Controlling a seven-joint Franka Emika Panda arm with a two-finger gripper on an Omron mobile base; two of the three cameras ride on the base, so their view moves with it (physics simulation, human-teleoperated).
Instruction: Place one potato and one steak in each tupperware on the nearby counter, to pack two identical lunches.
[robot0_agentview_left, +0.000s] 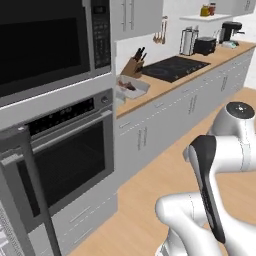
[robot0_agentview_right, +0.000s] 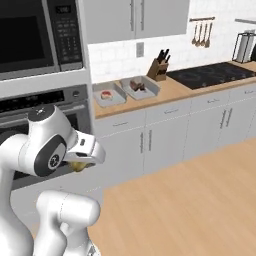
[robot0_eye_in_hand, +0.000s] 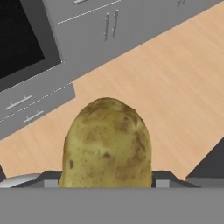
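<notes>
Wood-grain floor under lumpy, speckled potato (robot0_eye_in_hand: 107, 144)

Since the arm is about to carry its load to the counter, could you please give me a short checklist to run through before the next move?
1. Potato held in the gripper: ok.
2. Both tupperware trays on the counter, left and right: ok.
3. Each tray already holds a steak: cannot tell; each holds something small.
4. Any potato already in a tray: no.
5. Wooden floor towards the counter unobstructed: ok.
</notes>
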